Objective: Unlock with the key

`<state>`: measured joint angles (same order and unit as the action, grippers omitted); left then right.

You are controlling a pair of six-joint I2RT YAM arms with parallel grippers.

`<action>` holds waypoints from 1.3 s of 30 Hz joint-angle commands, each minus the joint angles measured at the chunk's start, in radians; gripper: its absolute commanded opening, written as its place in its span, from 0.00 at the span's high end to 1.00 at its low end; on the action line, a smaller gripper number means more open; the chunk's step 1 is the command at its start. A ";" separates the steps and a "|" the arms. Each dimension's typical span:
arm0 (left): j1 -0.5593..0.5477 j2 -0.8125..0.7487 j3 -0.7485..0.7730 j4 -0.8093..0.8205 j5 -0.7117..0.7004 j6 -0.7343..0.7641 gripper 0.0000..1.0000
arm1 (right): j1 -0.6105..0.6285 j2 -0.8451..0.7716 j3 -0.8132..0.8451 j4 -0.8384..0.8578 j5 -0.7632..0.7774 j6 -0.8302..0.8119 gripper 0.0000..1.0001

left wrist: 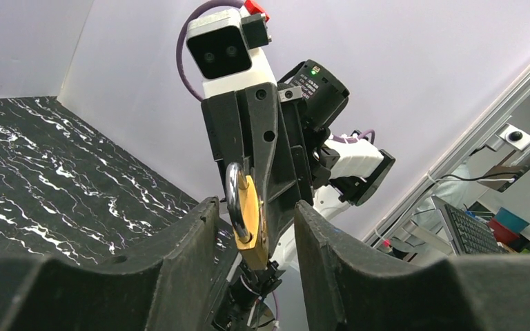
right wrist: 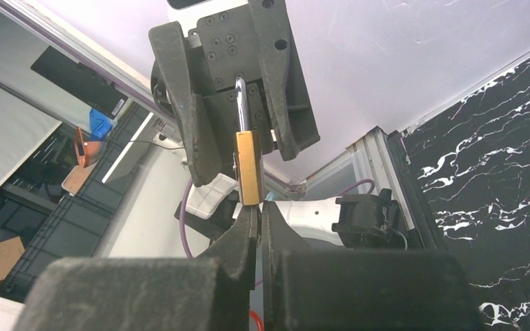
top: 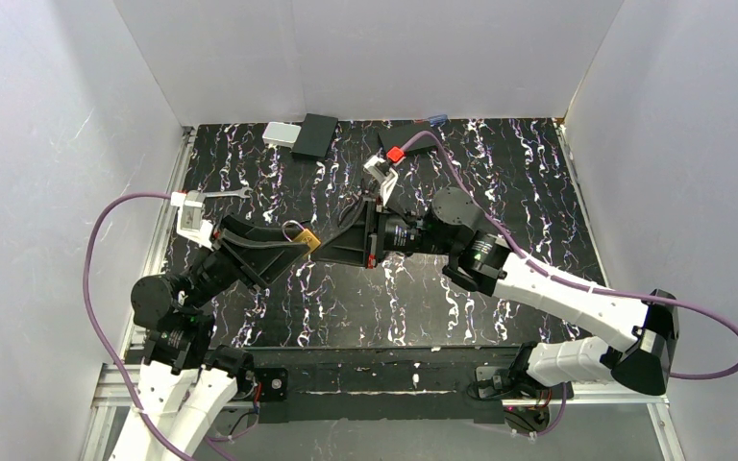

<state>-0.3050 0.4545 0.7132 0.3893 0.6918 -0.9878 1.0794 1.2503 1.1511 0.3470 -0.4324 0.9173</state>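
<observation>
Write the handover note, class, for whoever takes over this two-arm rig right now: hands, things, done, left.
Left hand: open, fingers either side of the padlock, gaps showing.
Right hand: shut on the padlock's lower end; whether a key sits between its fingers cannot be seen.
Padlock: brass, lifted above the table between both arms, shackle looks seated.
Done: padlock picked up.
Left: probably close the left hand, then turn the key and free the shackle.
</observation>
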 commanded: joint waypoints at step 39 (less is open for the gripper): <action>-0.009 0.083 -0.122 0.130 -0.019 -0.125 1.00 | -0.003 -0.039 0.015 -0.082 0.111 -0.239 0.41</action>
<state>-0.3103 0.5365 0.6151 0.4854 0.6998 -1.0901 1.0721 1.2457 1.1469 0.2913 -0.3561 0.7559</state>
